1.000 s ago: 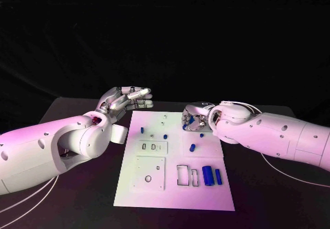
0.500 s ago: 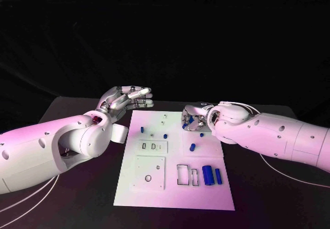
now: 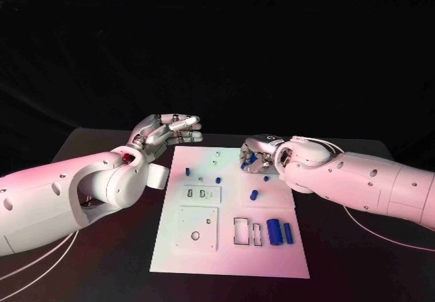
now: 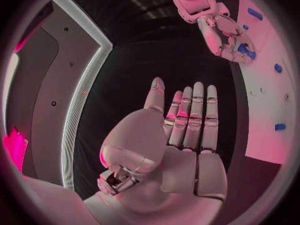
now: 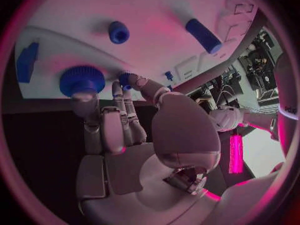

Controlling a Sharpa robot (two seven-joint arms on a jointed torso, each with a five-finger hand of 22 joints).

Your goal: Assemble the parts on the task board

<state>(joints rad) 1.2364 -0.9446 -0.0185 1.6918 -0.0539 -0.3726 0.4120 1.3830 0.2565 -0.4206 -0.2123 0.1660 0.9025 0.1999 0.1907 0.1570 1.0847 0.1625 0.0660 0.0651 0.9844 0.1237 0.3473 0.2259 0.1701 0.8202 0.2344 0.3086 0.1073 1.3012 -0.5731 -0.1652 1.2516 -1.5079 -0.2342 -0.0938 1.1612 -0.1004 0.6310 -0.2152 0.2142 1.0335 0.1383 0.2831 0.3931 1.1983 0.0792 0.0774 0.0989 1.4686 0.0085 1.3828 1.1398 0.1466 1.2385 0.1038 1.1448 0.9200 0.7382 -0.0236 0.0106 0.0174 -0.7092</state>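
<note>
Two hands flank the task board's (image 3: pixel 231 251) far end. The left hand (image 3: pixel 168 130) hovers off its far left corner, fingers straight and apart, holding nothing. The right hand (image 3: pixel 254 157) touches a round blue part (image 5: pixel 81 80) near the far right edge with its fingertips; whether it grips it, I cannot tell.

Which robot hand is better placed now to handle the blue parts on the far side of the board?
Likely the right robot hand: it is over the task board, fingers at a blue part. The left robot hand is off the board, open.

Black table (image 3: pixel 100 251), dark backdrop behind.
</note>
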